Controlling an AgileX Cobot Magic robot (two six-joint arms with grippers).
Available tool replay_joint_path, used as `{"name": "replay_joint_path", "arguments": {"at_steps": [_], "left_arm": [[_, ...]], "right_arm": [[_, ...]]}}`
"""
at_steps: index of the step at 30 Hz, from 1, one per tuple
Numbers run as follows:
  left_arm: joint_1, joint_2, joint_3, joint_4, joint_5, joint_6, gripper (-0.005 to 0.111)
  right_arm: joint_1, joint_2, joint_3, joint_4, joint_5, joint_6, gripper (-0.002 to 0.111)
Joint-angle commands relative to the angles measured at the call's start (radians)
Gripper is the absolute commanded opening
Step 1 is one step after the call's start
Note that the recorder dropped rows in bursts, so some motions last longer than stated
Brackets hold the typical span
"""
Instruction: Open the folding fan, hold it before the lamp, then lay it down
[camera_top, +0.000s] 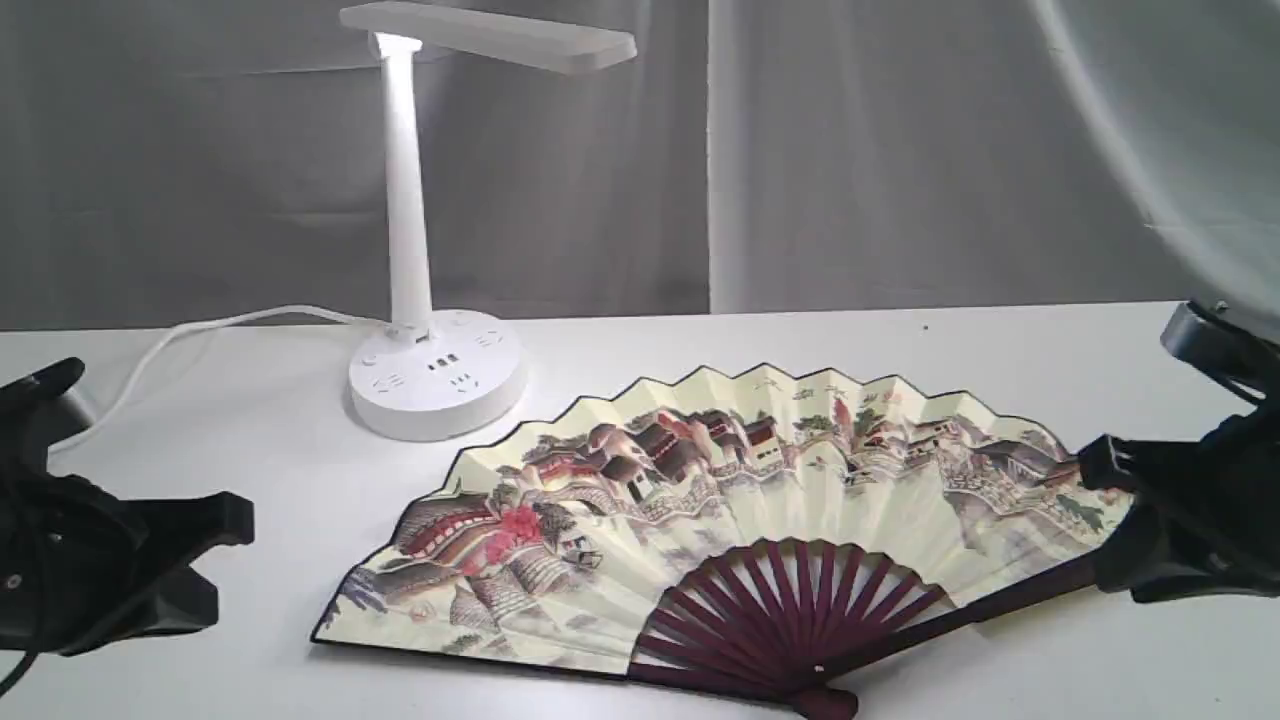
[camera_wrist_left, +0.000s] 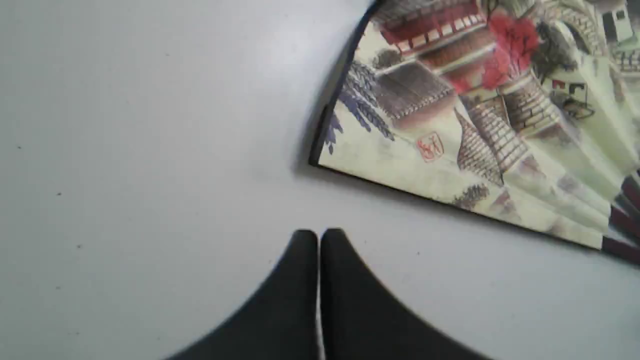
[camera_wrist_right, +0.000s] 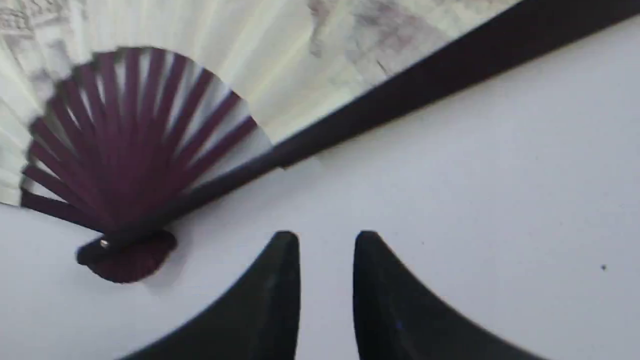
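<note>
Hover clear of the folding fan (camera_top: 700, 500), seemingly laid down near the lamp (camera_top: 405, 200): left gripper (camera_wrist_left: 318, 235) pinched together, right gripper (camera_wrist_right: 325, 237) narrowly parted

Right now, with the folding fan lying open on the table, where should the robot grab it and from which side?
Probably the dark maroon guard on the right edge of the folding fan, near the ribs: it is a stiff bar, while the pleated paper would crease. Come from the right, where the right gripper sits over the table beside it.
</note>
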Motion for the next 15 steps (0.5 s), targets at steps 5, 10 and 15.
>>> {"name": "replay_joint_path", "arguments": {"at_steps": [5,10,15], "left_arm": [[0.013,-0.008,-0.147,0.435,0.244,-0.312,0.0],[0.013,-0.008,-0.171,0.536,0.303,-0.316,0.0],[0.013,-0.008,-0.171,0.573,0.3,-0.326,0.0]], "right_arm": [[0.106,-0.047,0.001,-0.351,-0.002,0.259,0.013],[0.166,-0.055,0.001,-0.512,0.015,0.392,0.009],[0.175,-0.083,0.001,-0.55,0.024,0.414,0.007]]}}
